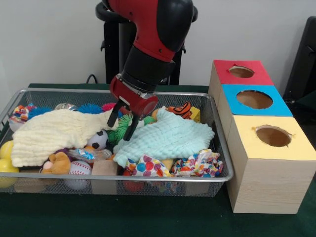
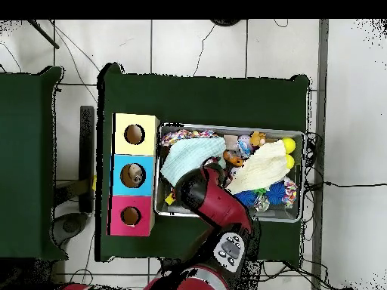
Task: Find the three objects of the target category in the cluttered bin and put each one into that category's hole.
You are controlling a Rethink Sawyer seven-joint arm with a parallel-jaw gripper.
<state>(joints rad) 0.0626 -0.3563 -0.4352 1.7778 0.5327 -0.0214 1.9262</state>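
The bin (image 1: pixel 123 178) is a silver wire mesh basket full of toys and cloths; it also shows in the overhead view (image 2: pixel 230 127). My gripper (image 1: pixel 123 123) hangs low over the bin's middle, its two black fingers (image 1: pixel 113 116) spread open. A green spiky ball (image 1: pixel 123 132) lies just under and between them, between a pale yellow cloth (image 1: pixel 54 133) and a mint cloth (image 1: pixel 168 138). Nothing is held. Three boxes stand beside the bin, each with a round hole in its top: red (image 1: pixel 242 72), blue (image 1: pixel 254 99), yellow (image 1: pixel 273 136). In the overhead view my arm (image 2: pixel 215 200) hides the gripper.
In the bin lie a soccer ball (image 1: pixel 100 139), a baseball (image 1: pixel 79 169), a teddy bear (image 1: pixel 59 163), yellow balls (image 1: pixel 6 153), a tiger toy (image 1: pixel 182 108), a blue spiky ball (image 1: pixel 89 107), a wooden block (image 1: pixel 104 168) and polka-dot cloths (image 1: pixel 145 165). Green cloth covers the table (image 1: pixel 148 217).
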